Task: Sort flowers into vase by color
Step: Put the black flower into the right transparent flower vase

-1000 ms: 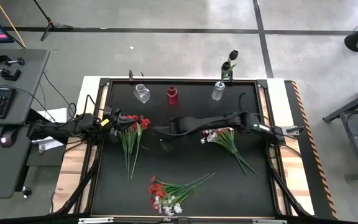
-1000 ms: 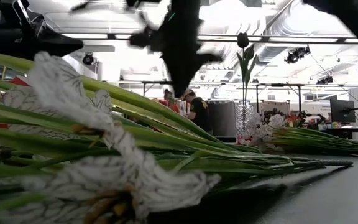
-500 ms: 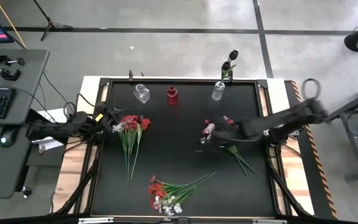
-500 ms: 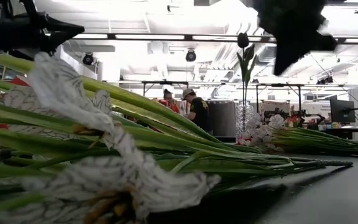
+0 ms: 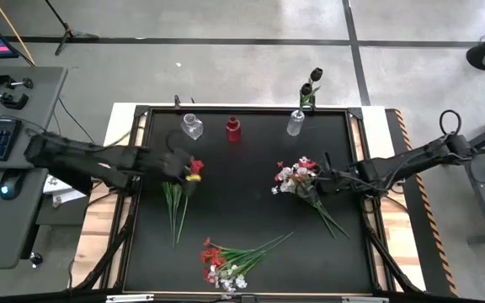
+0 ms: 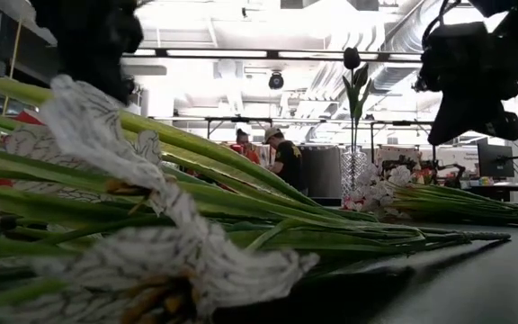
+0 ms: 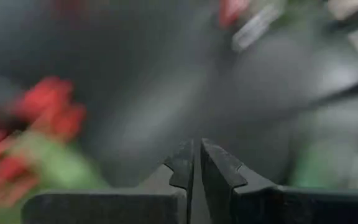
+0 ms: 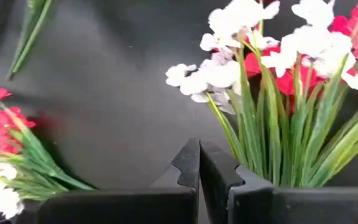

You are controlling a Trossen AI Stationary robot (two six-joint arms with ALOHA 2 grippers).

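Nearest the front edge lies a mixed bunch (image 5: 230, 259) of red and white sprays, stems fanning toward mid-table; it fills the foreground of the low view, so nothing down there can be read cleanly. Farther in, the left gripper (image 5: 178, 164) hangs over the blossom end of a red bunch (image 5: 178, 192), its fingers (image 7: 180, 169) pressed together on nothing. Level with it on the other side, the right gripper (image 5: 325, 178) sits just beside a red-and-white bunch (image 5: 300, 179), fingers (image 8: 187, 163) likewise closed and empty, stems close alongside. Risk, as I judge it: every bunch is a tangle of several stems, so a pinch made low may lift two or three at once, or drag the whole spray; the right-hand bunch mixes colours (red heads sit among the white), so a grab by position alone could carry the wrong colour. Closed fingers must also part before descending, or they will simply shove blossoms aside. Open room: the middle of the black table (image 5: 242, 202) between the two grippers is bare. At the far edge stand a clear vase (image 5: 192, 127), a red vase (image 5: 233, 129) and a second clear vase (image 5: 295, 123) holding dark flowers (image 5: 311, 84); long stems swung across that row could tip one.
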